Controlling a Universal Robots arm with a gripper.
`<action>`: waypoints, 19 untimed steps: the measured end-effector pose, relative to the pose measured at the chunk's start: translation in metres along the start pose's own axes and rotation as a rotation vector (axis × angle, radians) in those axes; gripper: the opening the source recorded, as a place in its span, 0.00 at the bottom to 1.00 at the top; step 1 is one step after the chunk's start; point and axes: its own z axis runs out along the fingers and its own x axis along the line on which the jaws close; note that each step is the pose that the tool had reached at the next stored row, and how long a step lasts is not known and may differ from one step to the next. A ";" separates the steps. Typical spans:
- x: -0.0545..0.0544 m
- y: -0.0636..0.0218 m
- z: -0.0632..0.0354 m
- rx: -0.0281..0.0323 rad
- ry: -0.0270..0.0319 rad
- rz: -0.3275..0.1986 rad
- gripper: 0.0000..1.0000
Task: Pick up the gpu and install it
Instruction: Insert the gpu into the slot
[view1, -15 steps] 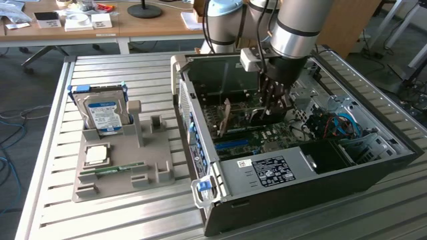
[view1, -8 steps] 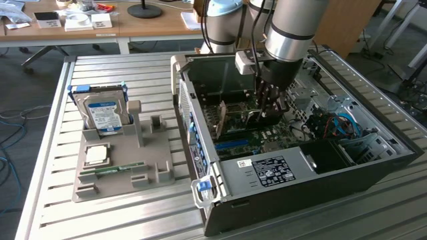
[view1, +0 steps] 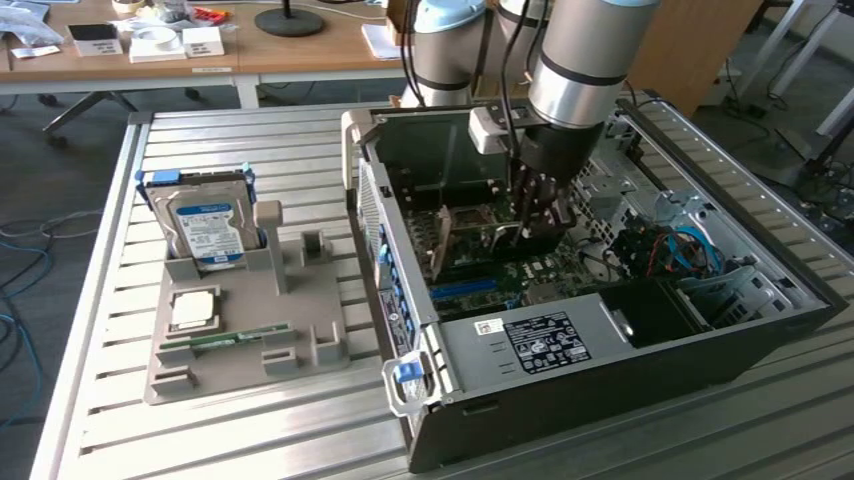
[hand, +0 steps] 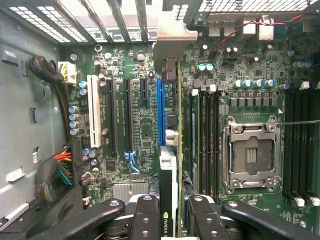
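Gpu (hand: 169, 165) edge-on between claw (hand: 169, 220) fingers, over blue slot (hand: 160, 107)

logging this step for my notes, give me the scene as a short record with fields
gripper: shut on the graphics card, inside the open computer case
card position: edge-on above the motherboard, lined up with the blue slot
card bracket: at the case's rear slots
processor socket: empty
parts tray: beside the case, holding a hard drive
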 end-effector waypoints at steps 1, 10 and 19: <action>0.000 0.0007 0.0000 0.0000 0.0001 0.000 0.27; 0.004 0.0061 0.0011 0.0001 -0.0002 0.000 0.27; 0.005 0.0139 0.0073 0.0000 0.0001 0.000 0.27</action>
